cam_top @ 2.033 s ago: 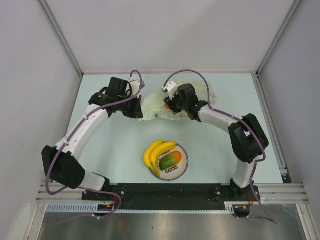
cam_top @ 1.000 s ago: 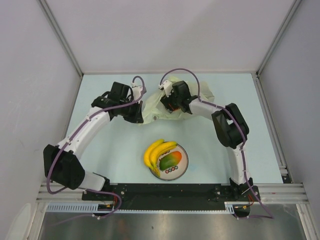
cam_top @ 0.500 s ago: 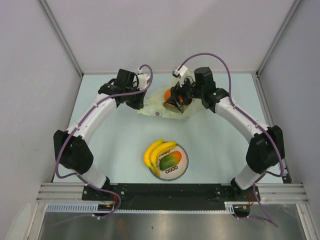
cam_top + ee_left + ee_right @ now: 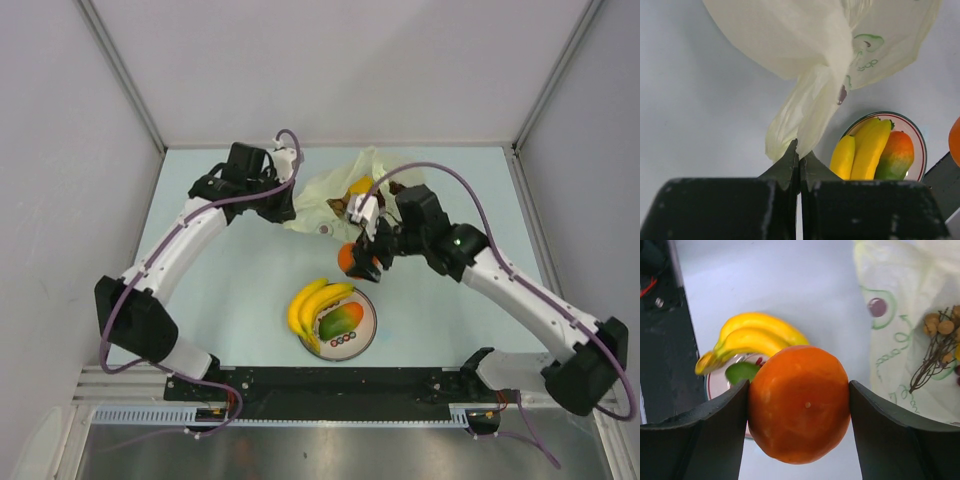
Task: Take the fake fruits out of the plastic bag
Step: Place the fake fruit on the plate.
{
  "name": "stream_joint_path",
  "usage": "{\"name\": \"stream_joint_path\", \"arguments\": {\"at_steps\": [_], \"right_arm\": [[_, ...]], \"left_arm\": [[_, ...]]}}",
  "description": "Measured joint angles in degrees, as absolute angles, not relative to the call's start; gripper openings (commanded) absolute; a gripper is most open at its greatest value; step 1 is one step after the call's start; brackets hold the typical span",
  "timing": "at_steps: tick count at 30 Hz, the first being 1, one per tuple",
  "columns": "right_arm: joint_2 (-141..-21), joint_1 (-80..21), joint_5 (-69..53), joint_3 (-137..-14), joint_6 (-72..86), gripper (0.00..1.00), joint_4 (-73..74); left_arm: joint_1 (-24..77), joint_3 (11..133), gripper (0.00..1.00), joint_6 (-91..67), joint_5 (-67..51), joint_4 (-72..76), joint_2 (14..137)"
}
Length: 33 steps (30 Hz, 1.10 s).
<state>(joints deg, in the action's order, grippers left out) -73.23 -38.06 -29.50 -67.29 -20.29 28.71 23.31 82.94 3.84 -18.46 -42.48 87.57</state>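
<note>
The plastic bag lies crumpled at the back of the table. My left gripper is shut on its left edge and holds it up; the pinched film shows in the left wrist view. My right gripper is shut on the round orange, held between the bag and the plate; in the right wrist view the orange fills the jaws. The banana bunch and mango lie on the white plate. A bunch of round tan fruits on brown twigs shows in the bag's mouth.
Grey walls with metal posts close in the table at the back and sides. A black rail carrying the arm bases runs along the near edge.
My right gripper has pulled the orange out of the bag and carried it forward toward the plate. My left gripper keeps its hold on the bag's edge.
</note>
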Motion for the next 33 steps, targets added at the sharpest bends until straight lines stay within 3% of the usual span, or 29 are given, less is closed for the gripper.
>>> {"name": "stream_joint_path", "arguments": {"at_steps": [5, 10, 33], "right_arm": [[-62.3, -42.7, -26.9, -55.5, -26.3, 0.46, 31.5], [-62.2, -44.8, -23.3, -45.7, -29.5, 0.46, 33.7], [-64.9, -60.3, -12.8, -40.4, -35.2, 0.45, 27.3]], "left_arm": [[23.3, 81.5, 0.00, 3.5, -21.3, -41.6, 83.6], [23.3, 80.8, 0.00, 3.6, -22.8, -40.9, 82.0], [23.4, 76.7, 0.00, 4.1, -24.8, -40.9, 80.0]]}}
